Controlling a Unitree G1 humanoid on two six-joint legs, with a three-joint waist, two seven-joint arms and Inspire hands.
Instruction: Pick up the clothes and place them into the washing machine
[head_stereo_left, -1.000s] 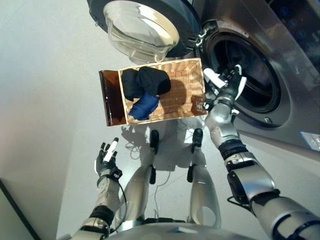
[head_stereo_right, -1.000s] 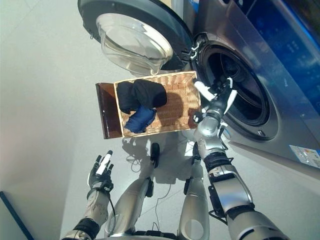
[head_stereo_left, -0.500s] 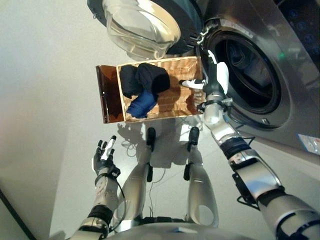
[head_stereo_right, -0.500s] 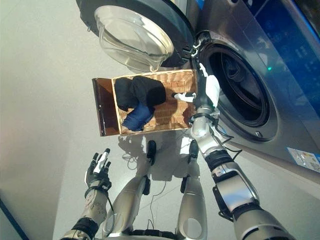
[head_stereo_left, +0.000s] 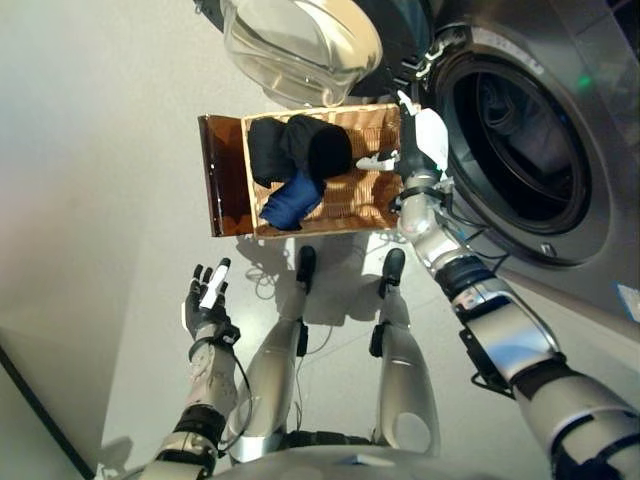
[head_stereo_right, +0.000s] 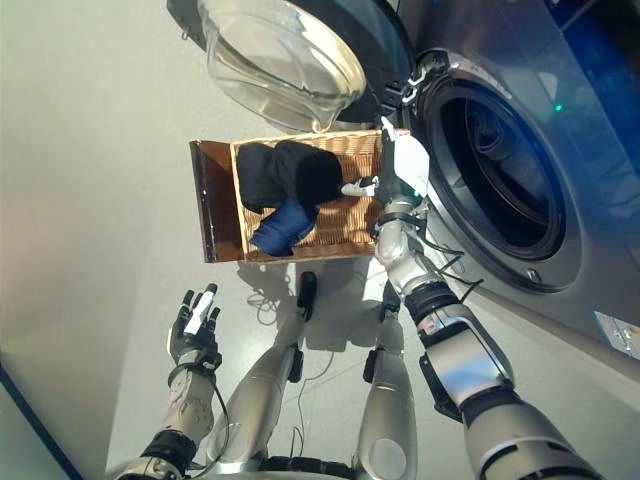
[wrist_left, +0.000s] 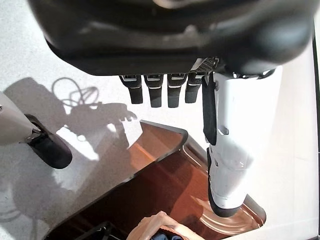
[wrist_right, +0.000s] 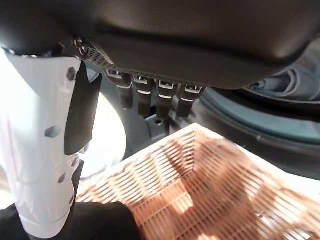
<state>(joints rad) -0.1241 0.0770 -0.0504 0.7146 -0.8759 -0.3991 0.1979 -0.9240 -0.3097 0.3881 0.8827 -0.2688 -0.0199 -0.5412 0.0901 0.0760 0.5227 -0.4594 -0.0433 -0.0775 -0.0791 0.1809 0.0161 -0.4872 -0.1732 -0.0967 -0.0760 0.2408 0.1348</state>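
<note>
A shallow wicker basket rests on a dark brown box beside the washing machine. At its left end lie black clothes with a blue garment beside them. My right hand is open above the basket's right end, next to the drum opening. Its white-covered thumb points toward the clothes and is apart from them. In the right wrist view its fingers are straight over the wicker. My left hand is open and empty, well above the floor.
The machine's round glass door stands open just behind the basket. Grey cloth lies inside the drum. Pale floor spreads to the left of the box.
My right hand has swung from the drum's mouth to above the basket's right end, thumb now pointing at the clothes. The view has shifted a little. The left hand has stayed put.
</note>
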